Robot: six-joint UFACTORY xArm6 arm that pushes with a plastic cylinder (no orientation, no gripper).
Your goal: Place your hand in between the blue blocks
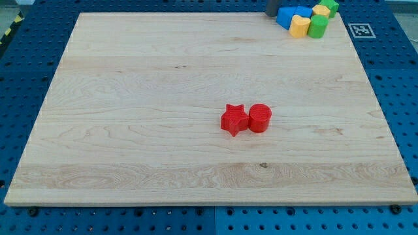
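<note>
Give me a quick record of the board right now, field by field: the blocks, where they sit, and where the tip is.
board: wooden board
red pair: red star beside red cylinder, right of centre
top-right cluster: blue blocks, yellow block, second yellow block, green cylinder, second green block
my tip: at the view's top edge, just left of the blue blocks, not between them

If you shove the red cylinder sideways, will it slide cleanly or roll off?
The red cylinder stands on its flat end, so it should slide, not roll. It touches the red star, so a leftward push probably drags that along. My tip is far away.
</note>
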